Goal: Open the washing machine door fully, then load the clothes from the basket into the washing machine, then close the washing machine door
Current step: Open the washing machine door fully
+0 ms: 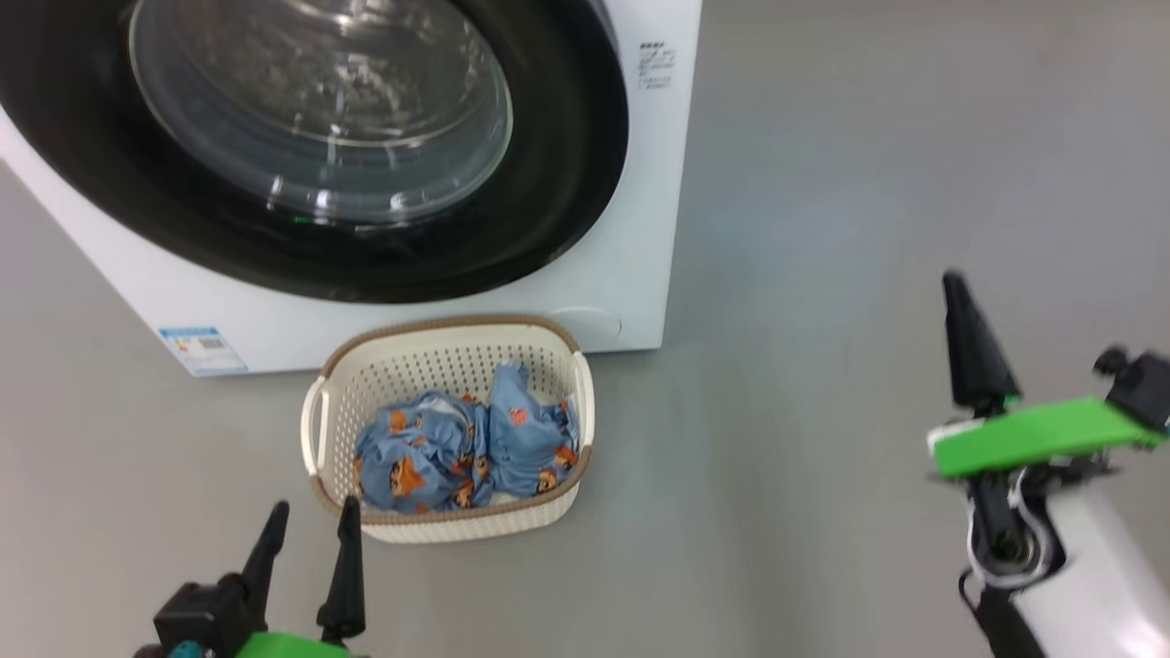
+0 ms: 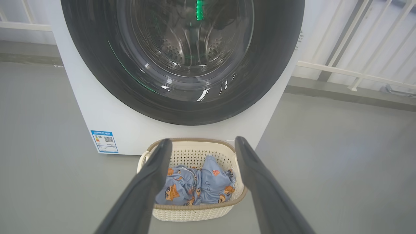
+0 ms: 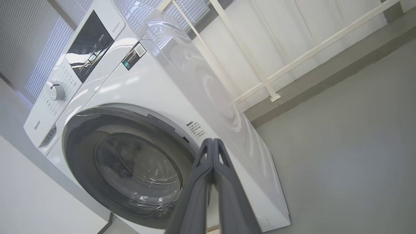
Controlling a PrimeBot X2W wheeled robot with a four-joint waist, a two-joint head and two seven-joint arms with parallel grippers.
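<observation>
Washing machine door [image 1: 567,183] closed flush on the washing machine [image 1: 640,274]. Basket [image 1: 448,324] on the floor [image 1: 786,384] just before it, clothes [image 1: 466,448] heaped inside, handy for loading. Right claw [image 1: 952,281] pressed together, empty, raised right of the door, apparently to pry it. Left claw [image 1: 313,507] spread wide near the basket's rim.

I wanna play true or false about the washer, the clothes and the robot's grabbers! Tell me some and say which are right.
1. The washing machine door is shut. True.
2. The clothes are inside the washing machine. False: they lie in the basket.
3. The left end effector is open. True.
4. The right end effector holds a garment. False: it is shut on nothing.
5. The basket stands on the floor before the washing machine. True.
</observation>
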